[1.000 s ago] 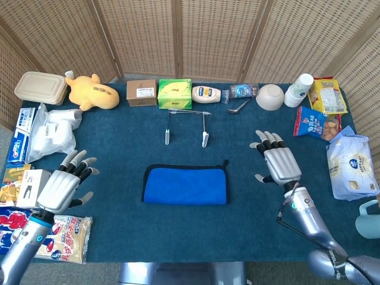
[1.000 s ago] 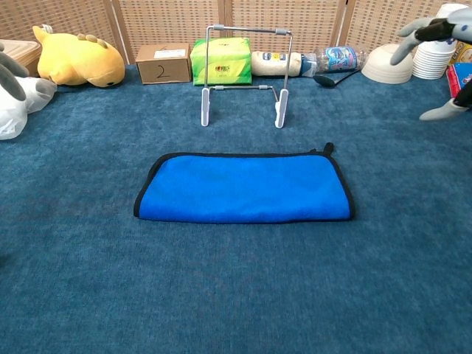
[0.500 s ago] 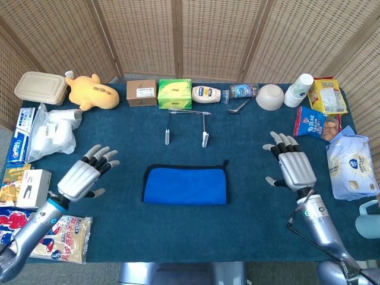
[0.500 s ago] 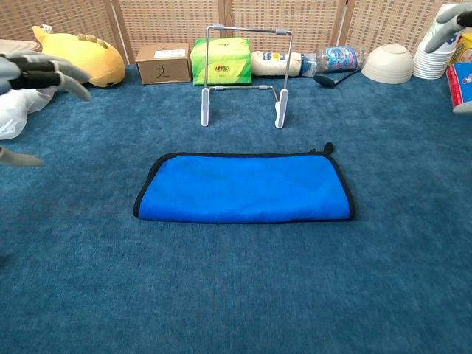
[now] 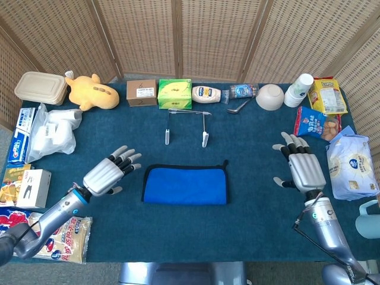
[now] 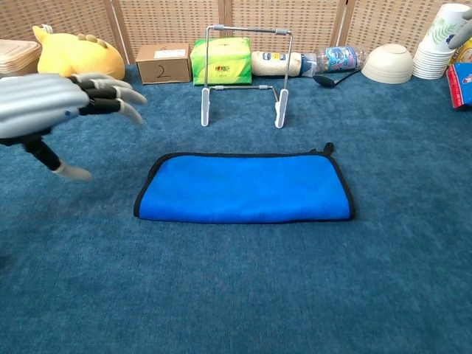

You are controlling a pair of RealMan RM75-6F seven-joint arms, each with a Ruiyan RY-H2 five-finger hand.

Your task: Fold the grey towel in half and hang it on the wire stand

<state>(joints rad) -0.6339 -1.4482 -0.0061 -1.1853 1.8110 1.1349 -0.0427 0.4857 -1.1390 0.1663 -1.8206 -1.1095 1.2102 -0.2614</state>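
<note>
A blue towel (image 5: 184, 185) with a black hem lies flat and folded on the table's middle, also plain in the chest view (image 6: 244, 187). Behind it stands the wire stand (image 5: 187, 124) (image 6: 243, 74), bare. My left hand (image 5: 109, 173) (image 6: 55, 104) hovers just left of the towel, fingers spread and pointing toward it, holding nothing. My right hand (image 5: 303, 167) is far to the right of the towel, fingers apart and empty; the chest view shows at most a sliver of it at the right edge.
Along the back edge sit a yellow plush (image 5: 90, 92), cardboard box (image 5: 141, 92), green tissue box (image 5: 174, 93), mayonnaise bottle (image 5: 209, 94), bowl (image 5: 270, 97) and paper cups (image 5: 298, 89). Snack bags (image 5: 351, 166) crowd the right side, packets and a plastic bag (image 5: 50, 133) the left.
My left hand has moved right, toward the towel's left end. My right hand has drifted further right, away from the towel. The towel and stand have not moved.
</note>
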